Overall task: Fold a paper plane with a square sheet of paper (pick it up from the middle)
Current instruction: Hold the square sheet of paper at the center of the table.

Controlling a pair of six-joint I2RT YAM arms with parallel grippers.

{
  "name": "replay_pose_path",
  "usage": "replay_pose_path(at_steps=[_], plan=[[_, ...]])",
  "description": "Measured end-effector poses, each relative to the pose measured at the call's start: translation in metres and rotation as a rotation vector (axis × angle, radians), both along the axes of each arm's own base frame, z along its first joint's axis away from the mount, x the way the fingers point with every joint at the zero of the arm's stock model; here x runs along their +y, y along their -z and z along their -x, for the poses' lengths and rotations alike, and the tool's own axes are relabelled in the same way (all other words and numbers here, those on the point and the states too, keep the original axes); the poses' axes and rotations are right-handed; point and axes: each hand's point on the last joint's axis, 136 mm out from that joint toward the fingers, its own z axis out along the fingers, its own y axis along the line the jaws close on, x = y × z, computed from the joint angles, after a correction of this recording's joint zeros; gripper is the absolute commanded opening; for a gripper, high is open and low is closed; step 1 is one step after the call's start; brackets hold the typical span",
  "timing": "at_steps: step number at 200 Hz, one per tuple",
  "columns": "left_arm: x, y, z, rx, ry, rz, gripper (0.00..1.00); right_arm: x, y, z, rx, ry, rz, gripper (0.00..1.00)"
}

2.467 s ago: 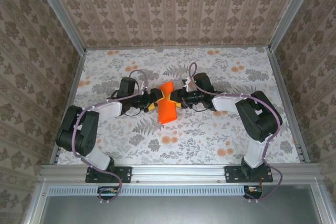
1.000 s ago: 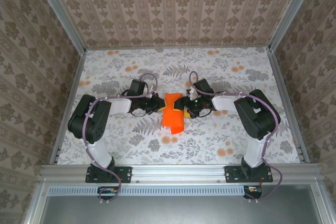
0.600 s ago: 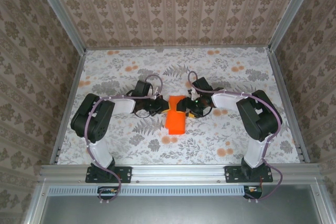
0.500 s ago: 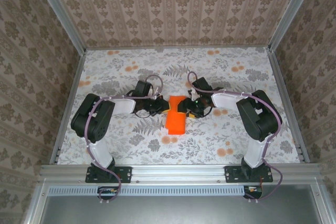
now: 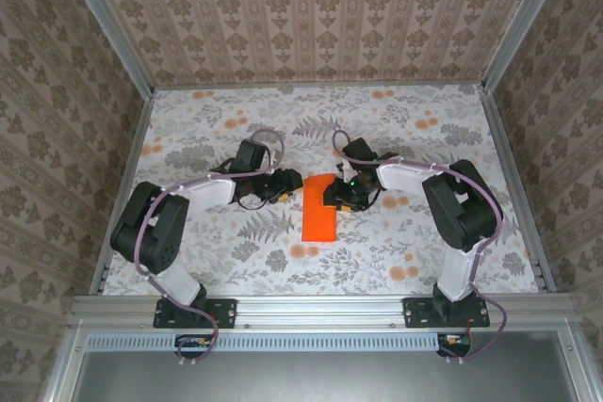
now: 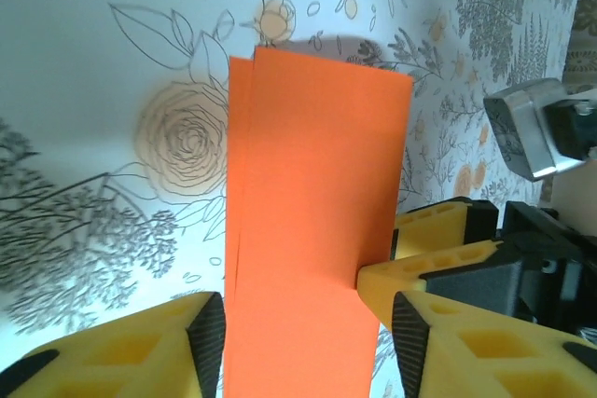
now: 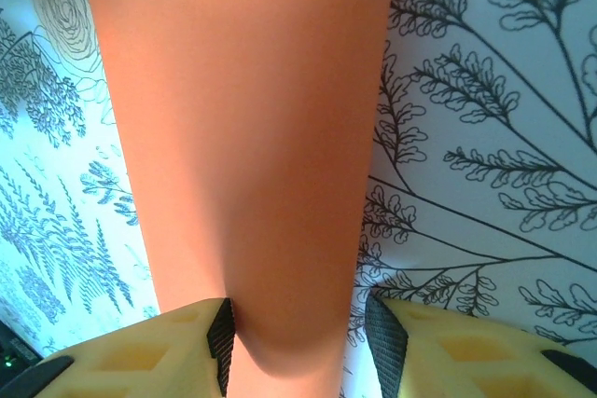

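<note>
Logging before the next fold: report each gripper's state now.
Left gripper: open, fingers above and just left of the orange paper.
Right gripper: fingers flank the orange paper; grip cannot be told.

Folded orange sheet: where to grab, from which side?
Probably the long edges near mid-length, coming from above: the square sheet of paper lies flat as a narrow folded strip, so fingers can straddle its width, as the right gripper does.

The square sheet of paper (image 5: 319,211) is laid at mid worktop (image 5: 424,233). The left pincer (image 5: 287,185) is set just left of it, the right pincer (image 5: 332,197) at its far right edge.
</note>
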Motion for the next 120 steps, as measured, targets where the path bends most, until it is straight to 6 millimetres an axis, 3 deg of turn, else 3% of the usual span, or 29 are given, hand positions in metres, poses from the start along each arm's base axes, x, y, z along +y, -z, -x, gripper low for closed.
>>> replay_pose_path(at_steps=[32, 62, 120], plan=[[0.020, -0.009, -0.004, -0.039, -0.059, -0.072, 0.77, 0.000, 0.002, 0.000, 0.016, -0.015, 0.016, 0.47], [0.034, -0.008, -0.004, -0.045, -0.094, -0.137, 1.00, 0.000, 0.004, 0.001, 0.031, -0.037, 0.030, 0.47], [0.048, 0.001, -0.005, -0.044, -0.118, -0.204, 1.00, -0.001, 0.007, 0.002, 0.065, -0.069, 0.060, 0.47]])
